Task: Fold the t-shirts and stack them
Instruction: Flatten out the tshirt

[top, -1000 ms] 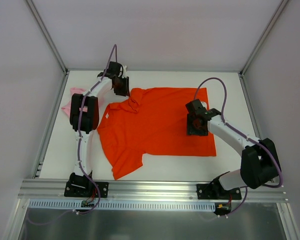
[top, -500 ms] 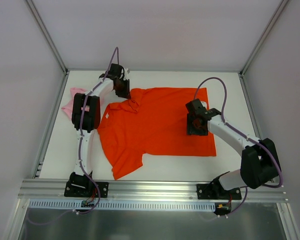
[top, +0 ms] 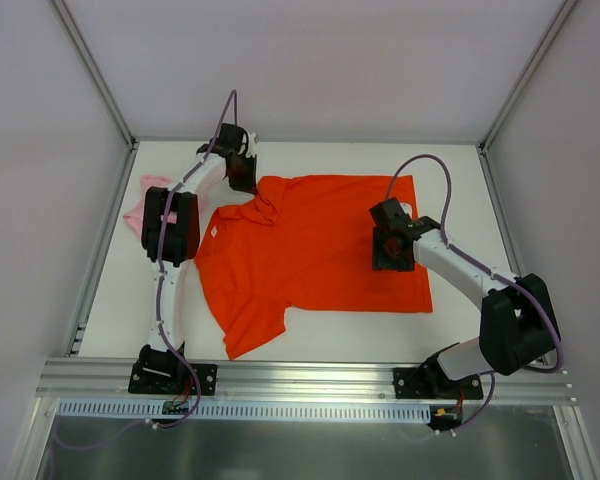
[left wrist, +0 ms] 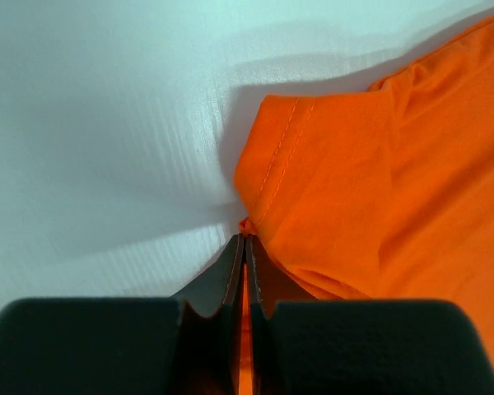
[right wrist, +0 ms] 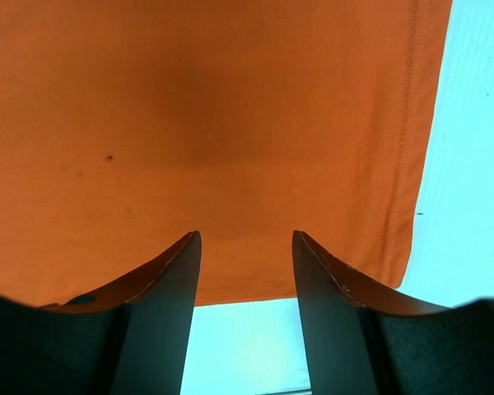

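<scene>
The orange-red t-shirt lies spread flat on the white table. My left gripper sits at its far-left sleeve. In the left wrist view, that gripper is shut on the sleeve's edge, and a thin strip of the orange t-shirt shows between the jaws. My right gripper hovers over the shirt's right part. In the right wrist view it stands open with nothing between the fingers, above the orange cloth near its hem. The pink t-shirt lies bunched at the left, partly hidden behind my left arm.
The white table is enclosed by pale walls at the back and both sides. An aluminium rail carrying both arm bases runs along the near edge.
My left gripper has closed onto the edge of the orange sleeve. The right arm has not moved.
</scene>
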`<state>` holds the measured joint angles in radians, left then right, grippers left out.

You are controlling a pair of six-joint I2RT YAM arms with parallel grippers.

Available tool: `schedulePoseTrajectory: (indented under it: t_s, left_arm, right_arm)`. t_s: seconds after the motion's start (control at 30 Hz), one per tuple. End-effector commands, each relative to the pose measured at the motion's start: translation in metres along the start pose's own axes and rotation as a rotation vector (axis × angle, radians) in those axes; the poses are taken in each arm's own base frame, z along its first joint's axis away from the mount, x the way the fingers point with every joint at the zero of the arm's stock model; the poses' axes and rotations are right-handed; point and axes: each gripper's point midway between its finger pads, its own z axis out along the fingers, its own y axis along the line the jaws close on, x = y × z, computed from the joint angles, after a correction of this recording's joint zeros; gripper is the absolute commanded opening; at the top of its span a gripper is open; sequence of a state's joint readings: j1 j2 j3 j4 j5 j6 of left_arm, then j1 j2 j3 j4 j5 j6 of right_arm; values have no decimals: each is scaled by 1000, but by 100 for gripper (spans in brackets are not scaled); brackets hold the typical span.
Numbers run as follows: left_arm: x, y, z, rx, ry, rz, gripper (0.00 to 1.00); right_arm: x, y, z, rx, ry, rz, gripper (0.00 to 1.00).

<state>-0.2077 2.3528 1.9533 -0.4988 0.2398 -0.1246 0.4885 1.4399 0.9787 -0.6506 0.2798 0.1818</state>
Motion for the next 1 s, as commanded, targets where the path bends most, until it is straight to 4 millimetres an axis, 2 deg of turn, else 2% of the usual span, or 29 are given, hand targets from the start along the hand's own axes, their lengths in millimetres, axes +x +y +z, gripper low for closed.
schedulePoseTrajectory:
  t_s: [0.0, 0.07, 0.13, 0.17, 0.23, 0.33, 0.53, 0.73, 0.97]
  left_arm:
    - [-50, -9, -64, -42, -150, 66, 0]
    - [-54, -10, -73, -46, -163, 79, 0]
    - [-58, -11, -78, -48, -179, 92, 0]
    - [-60, -11, -81, -51, -181, 93, 0]
    - [-65, -12, -84, -50, -191, 107, 0]
    - [-71, -12, -88, -61, -202, 118, 0]
    - [-91, -6, -95, -106, -261, 139, 0]
    - [-112, 15, -101, -212, -305, 161, 0]
    - [-140, 52, -110, -282, -375, 148, 0]
  right_arm:
    - [-9, 7, 4, -10, -24, -4, 52]
    - [-14, 13, 10, -22, -32, -6, 47]
    - [-19, 19, 14, -41, -41, -5, 47]
    - [-19, 21, 18, -41, -34, -6, 42]
    - [-25, 29, 21, -71, -51, -5, 38]
    - [-30, 39, 26, -99, -66, -13, 39]
    - [-27, 39, 40, -82, -56, -26, 42]
    - [-20, 34, 46, -49, -37, -23, 41]
    - [-12, 34, 52, -49, -6, -26, 42]
